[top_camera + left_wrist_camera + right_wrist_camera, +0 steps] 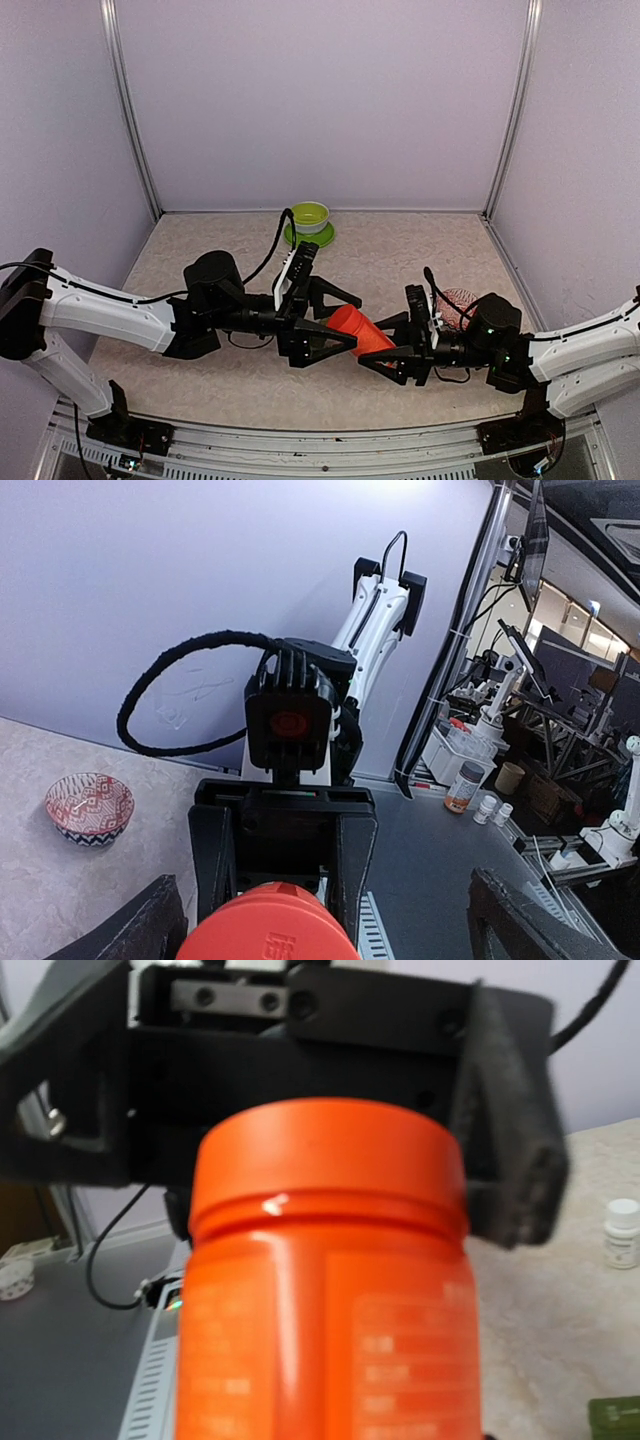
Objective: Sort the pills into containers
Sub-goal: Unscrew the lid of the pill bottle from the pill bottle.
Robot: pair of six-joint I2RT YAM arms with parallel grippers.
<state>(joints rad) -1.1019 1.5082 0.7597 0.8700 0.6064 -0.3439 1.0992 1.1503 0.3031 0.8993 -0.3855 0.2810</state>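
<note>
A red bottle [358,330] is held tilted above the table between my two arms. My right gripper [390,345] is shut on its body. In the right wrist view the bottle [325,1280] fills the frame and hides my own fingers. My left gripper [350,320] stands open, one finger on each side of the bottle's cap [270,925] with a gap showing. A dark green corner [615,1420] at the bottom right of the right wrist view looks like the containers. No pills show in any view.
A lime-green bowl on a saucer [310,217] stands at the back of the table. A red-and-white patterned bowl [460,303] sits behind my right arm. A small white bottle [622,1232] stands on the table to the left.
</note>
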